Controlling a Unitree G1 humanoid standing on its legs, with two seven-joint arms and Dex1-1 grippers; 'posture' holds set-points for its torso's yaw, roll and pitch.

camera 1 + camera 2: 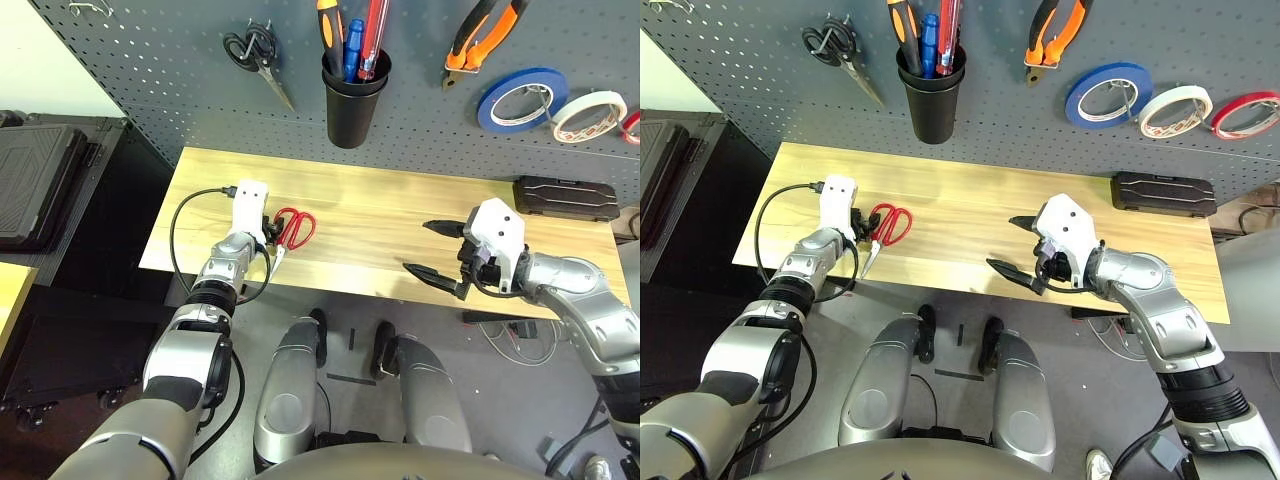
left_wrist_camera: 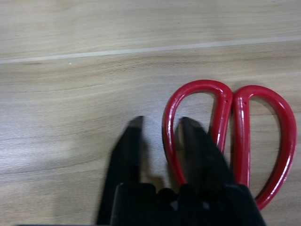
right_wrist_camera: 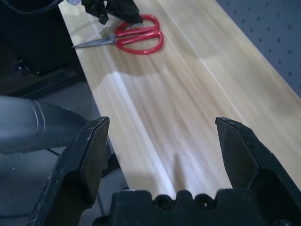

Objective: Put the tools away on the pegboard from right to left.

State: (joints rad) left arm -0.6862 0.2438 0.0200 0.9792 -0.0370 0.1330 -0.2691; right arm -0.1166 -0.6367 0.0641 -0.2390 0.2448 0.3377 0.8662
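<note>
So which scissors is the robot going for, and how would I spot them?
Start at the wooden table below the dark pegboard, then go to its front corner on the robot's left. There the red-handled scissors lie flat, with the left pincer straddling one handle loop. The other scissors have black handles and hang on the pegboard.

A workshop corner: dark pegboard (image 1: 180, 70) hung with pliers (image 1: 483, 38), tape rolls, scissors, above a wooden bench (image 1: 380, 215)
</note>
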